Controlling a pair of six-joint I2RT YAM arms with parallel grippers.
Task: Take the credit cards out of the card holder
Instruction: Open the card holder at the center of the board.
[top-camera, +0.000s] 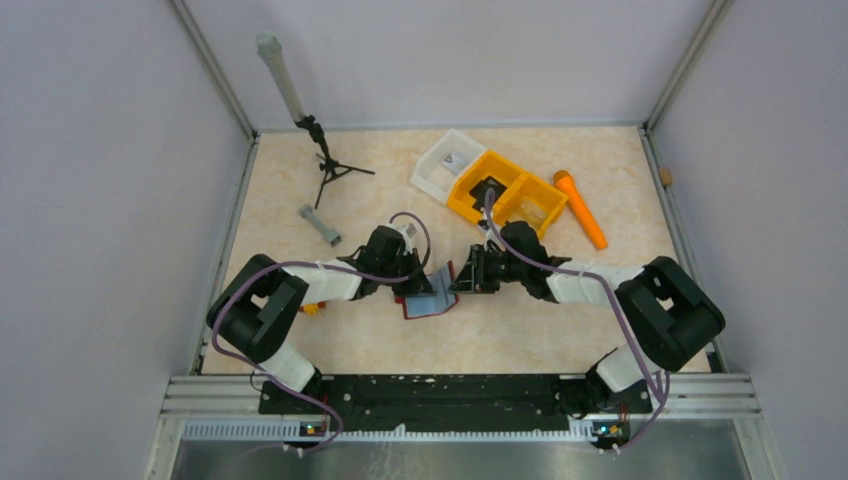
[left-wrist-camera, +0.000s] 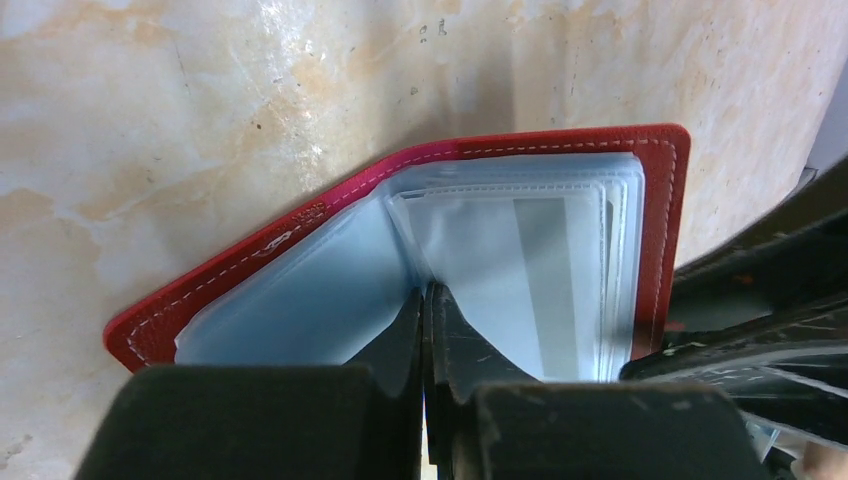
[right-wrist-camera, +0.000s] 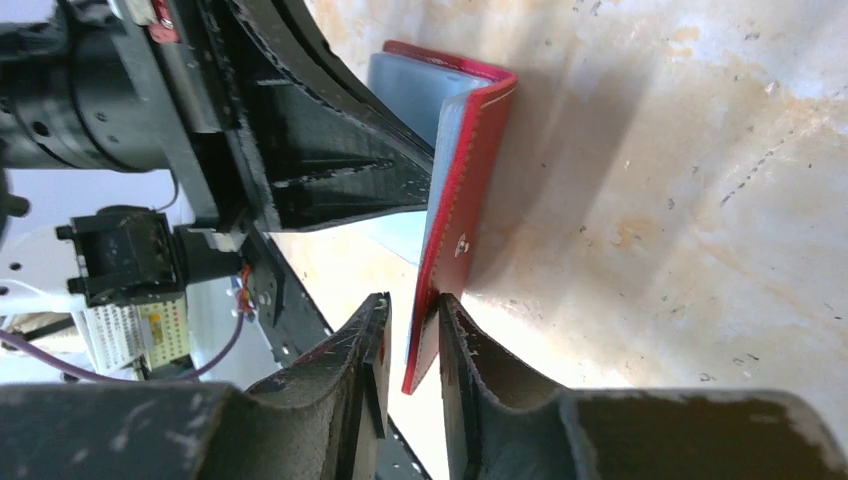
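Card holder (top-camera: 428, 303) is held open on table (top-camera: 560, 330), 7 o'clock of orange tray (top-camera: 455, 203). Left end effector (left-wrist-camera: 425, 292) is clamped on its inner sleeve (left-wrist-camera: 300, 300), right end effector (right-wrist-camera: 413, 305) still part open around red cover (right-wrist-camera: 470, 150). Sleeve may be torn if pulled apart.

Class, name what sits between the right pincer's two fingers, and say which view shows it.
The red cover edge of the card holder stands between the fingers of the right pincer. The right wrist view shows it.
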